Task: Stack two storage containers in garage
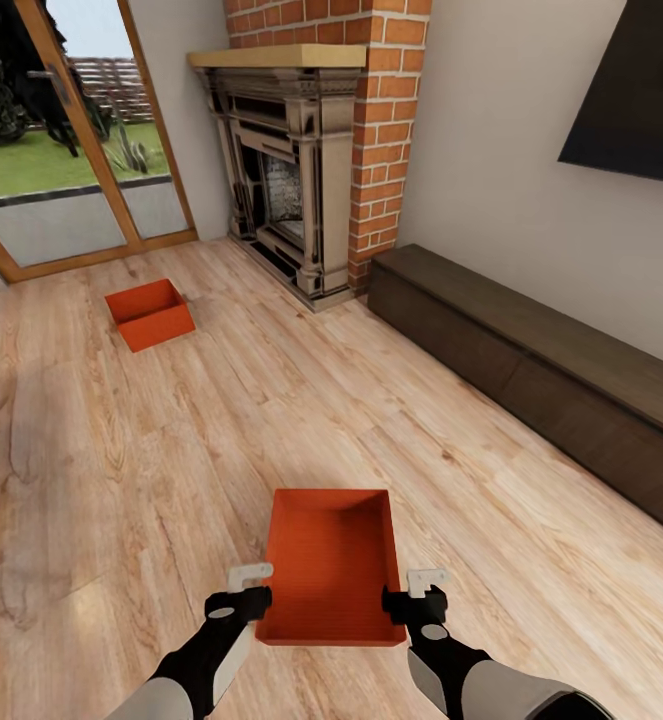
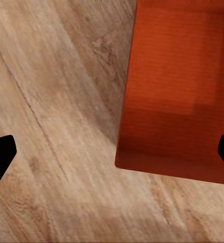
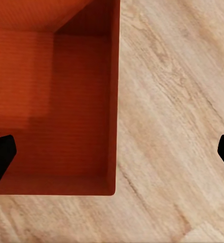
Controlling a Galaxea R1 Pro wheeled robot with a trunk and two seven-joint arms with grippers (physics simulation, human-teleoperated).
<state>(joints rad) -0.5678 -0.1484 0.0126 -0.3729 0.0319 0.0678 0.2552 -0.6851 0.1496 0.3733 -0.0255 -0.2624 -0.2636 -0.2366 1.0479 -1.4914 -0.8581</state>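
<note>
Living room, two orange bins on the wood-plank floor [image 1: 121,470]; hands poised at the nearer one.

Beyond, brick fireplace [image 1: 301,160] and low dark cabinet [image 1: 541,370] along the wall. Near storage container [image 1: 331,565] open-topped, flat on the planks, straddled: left hand [image 1: 243,590] at one long wall, right hand [image 1: 419,592] at the other, each spread wide, one finger inside the rim, one outside, pinching nothing yet. Far storage container [image 1: 151,313] well apart, near the glass door. Likely light and empty, thin walls stiff but prone to flex; smooth, so slippery. Best taken on both long walls near the middle, pinched evenly, lifted level.
</note>
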